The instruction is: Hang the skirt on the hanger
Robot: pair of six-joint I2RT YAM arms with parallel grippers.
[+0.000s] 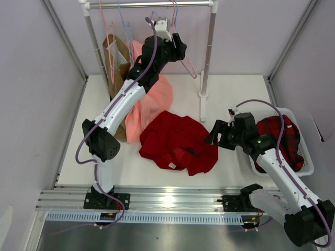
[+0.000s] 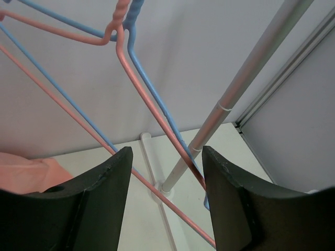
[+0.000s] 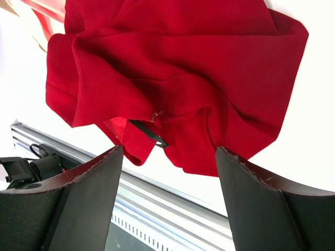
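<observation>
Red skirt [image 1: 178, 141] lies just beyond the spread right hand [image 1: 213, 135]; spread left hand [image 2: 166, 157] is up by the hanger [image 2: 121, 15].

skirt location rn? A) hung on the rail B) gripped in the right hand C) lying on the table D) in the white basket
C: the top view shows the skirt lying crumpled on the table, and the right hand near its edge is open, with nothing in it.
</observation>
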